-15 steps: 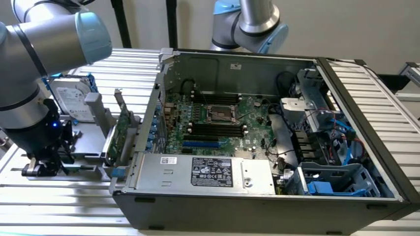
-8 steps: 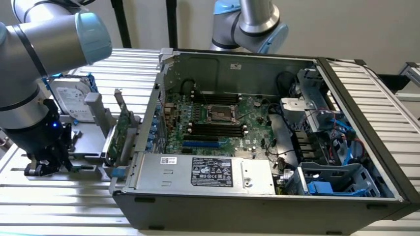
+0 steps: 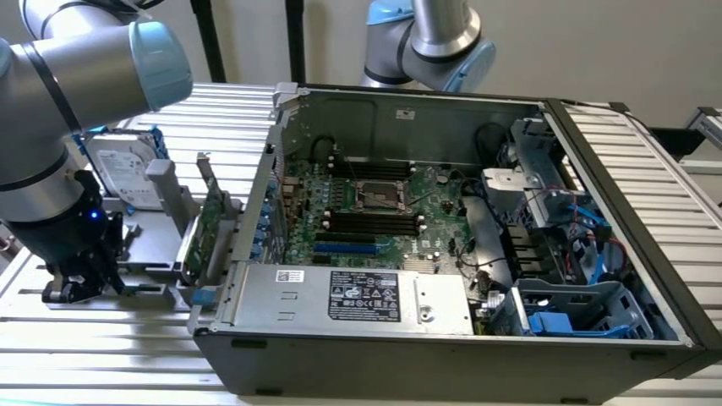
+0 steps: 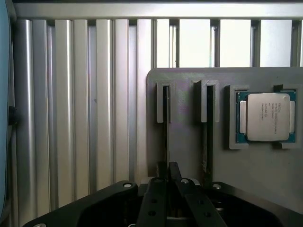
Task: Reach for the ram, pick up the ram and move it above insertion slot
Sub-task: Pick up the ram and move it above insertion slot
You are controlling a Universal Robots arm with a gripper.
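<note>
At the table's (image 3: 101, 347) edge on the exterior view's left, the robot arm's tool (image 3: 79, 283) hangs low over a grey holder (image 3: 158, 272). In the wrist view the tool (image 4: 169, 168) lines up with the ram (image 4: 166, 123), which stands on its thin edge in one of the holder's two narrow grooves. A second stick (image 4: 208, 123) stands in the next groove, and a processor chip (image 4: 267, 116) lies in a pocket beside that.

Whether the tool is apart or shut, and whether it is clamped on the ram, cannot be told. A sound grip likely needs the tool centred over the thin edge and square to the groove, so the ram does not bind.

The exterior view alone shows the open computer case (image 3: 338, 355) and the insertion slot (image 3: 373, 227), well apart from the holder.
</note>
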